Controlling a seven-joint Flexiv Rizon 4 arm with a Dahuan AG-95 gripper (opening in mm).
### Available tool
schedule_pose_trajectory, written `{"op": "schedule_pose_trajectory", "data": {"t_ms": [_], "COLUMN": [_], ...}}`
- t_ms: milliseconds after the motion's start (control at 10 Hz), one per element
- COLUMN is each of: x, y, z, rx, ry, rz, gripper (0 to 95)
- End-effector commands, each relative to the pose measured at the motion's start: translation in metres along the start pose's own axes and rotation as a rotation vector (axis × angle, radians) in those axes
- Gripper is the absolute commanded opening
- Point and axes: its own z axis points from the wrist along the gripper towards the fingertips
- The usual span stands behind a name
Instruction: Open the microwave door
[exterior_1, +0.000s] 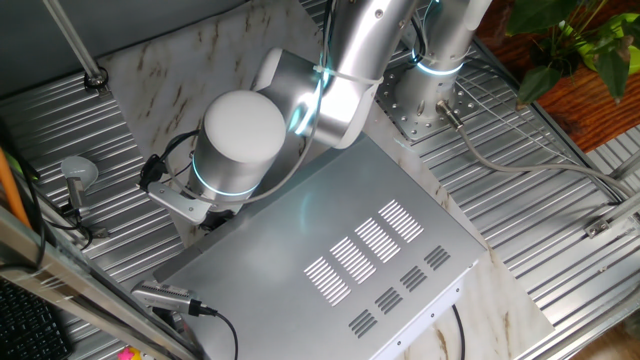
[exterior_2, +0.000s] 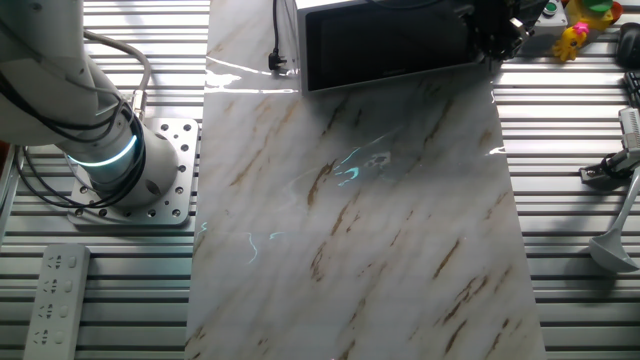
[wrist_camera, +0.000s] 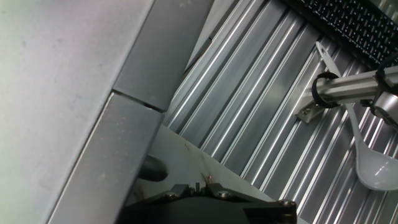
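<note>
The microwave (exterior_1: 330, 250), a silver box with vent slots on top, stands on the marble board. In the other fixed view its black microwave door (exterior_2: 385, 45) faces the board and looks flush with the box. My gripper (exterior_2: 495, 30) is a dark shape at the door's right edge; in the first fixed view the arm's wrist (exterior_1: 240, 140) hides it. The hand view looks down on the microwave's grey top and front edge, where a seam (wrist_camera: 134, 99) crosses it. Only the finger bases show at the bottom of that view, close together with nothing between them, around my gripper (wrist_camera: 197, 188).
The robot base (exterior_2: 130, 180) is bolted to the ribbed table left of the marble board (exterior_2: 350, 230). A power strip (exterior_2: 55, 300) lies front left. A power plug (exterior_2: 278, 62) sits left of the door. A white ladle (wrist_camera: 373, 168), a keyboard (wrist_camera: 354, 22) and a yellow toy (exterior_2: 578, 35) are to the right.
</note>
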Motion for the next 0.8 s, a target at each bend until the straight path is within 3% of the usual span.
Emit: {"op": "schedule_pose_trajectory", "data": {"t_ms": [100,800], "x": [-0.0016,-0.0016], "y": [0.0168,0.0168], "z": [0.0011,0.0011], "rx": [0.001,0.002], "ry": [-0.001,-0.002], "rz": [-0.002,0.007], "gripper": [0.0,0.0]}}
